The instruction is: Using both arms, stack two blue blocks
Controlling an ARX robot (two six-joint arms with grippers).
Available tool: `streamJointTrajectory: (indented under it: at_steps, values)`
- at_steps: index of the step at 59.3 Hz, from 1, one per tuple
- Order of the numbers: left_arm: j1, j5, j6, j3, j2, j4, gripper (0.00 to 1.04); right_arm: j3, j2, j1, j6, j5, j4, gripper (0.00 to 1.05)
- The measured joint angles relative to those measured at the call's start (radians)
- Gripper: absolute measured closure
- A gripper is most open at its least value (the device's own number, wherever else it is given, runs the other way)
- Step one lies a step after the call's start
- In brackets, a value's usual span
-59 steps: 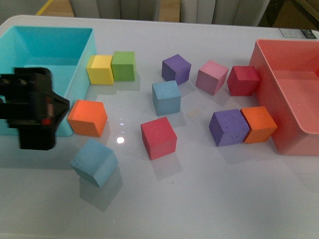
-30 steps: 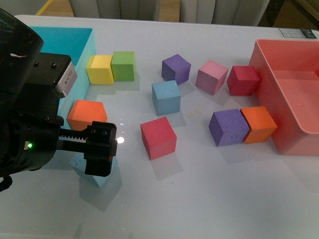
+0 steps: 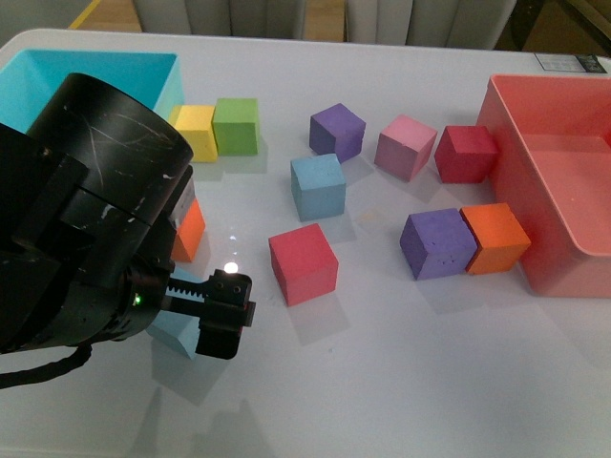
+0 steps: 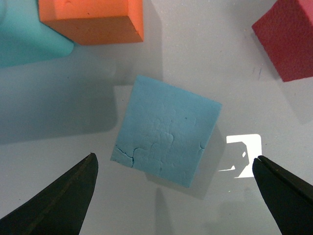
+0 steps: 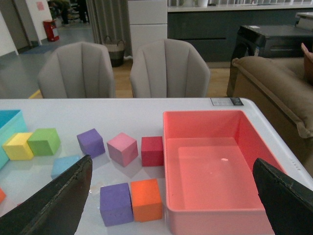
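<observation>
1. The nearer pale sky-blue foam cube [image 4: 166, 129] lies flat on the white bench [image 3: 401, 382]. It is to the left of the bright red foam cube [image 3: 304, 264] and a little closer to the robot. In the front view the arm hides most of it.
2. The second pale sky-blue foam cube [image 3: 318, 186] sits just beyond that red cube, apart from it and with nothing on top.
3. The black left hand [image 4: 174, 159] hangs over the nearer blue cube, spread wider than the cube and holding nothing. In the left wrist view the cube lies between the two fingertips, turned at an angle to the line between them.
4. The black right hand [image 5: 171, 164] is also spread wide and empty. It is high over the bench, well to the right of the red cube.
5. The step in hand looks like the first pick, with no stacking done yet.
6. The next move probably calls for a small wrist turn so the pads meet flat faces. After that the hand must come straight down and close gently on the soft foam. The orange foam cube [image 4: 93, 19] beside it needs clearance.
7. Cubes, eleven in all:
   - two blue
   - two purple [image 3: 337, 131] [image 3: 438, 243]
   - two orange, the other [image 3: 495, 238] to the right of the red cube
   - two red, counting the darker one [image 3: 466, 153]
   - one pink [image 3: 405, 147]
   - one yellow [image 3: 196, 132]
   - one green [image 3: 237, 126]
8. Bins, two: a turquoise plastic bin [image 3: 143, 67] far to the left of the red cube and a salmon plastic bin [image 3: 506, 134] far to the right.
</observation>
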Motion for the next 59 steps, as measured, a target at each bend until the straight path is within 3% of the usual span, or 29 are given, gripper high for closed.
streamJointTrajectory:
  at_steps: [36, 59]
  values:
    - [0.051, -0.002, 0.219, 0.053, 0.098, 0.046, 0.09, 0.0, 0.0, 0.0, 0.0, 0.0, 0.0, 0.09]
    - [0.053, 0.026, 0.245, 0.08, 0.173, 0.06, 0.09, 0.0, 0.0, 0.0, 0.0, 0.0, 0.0, 0.09]
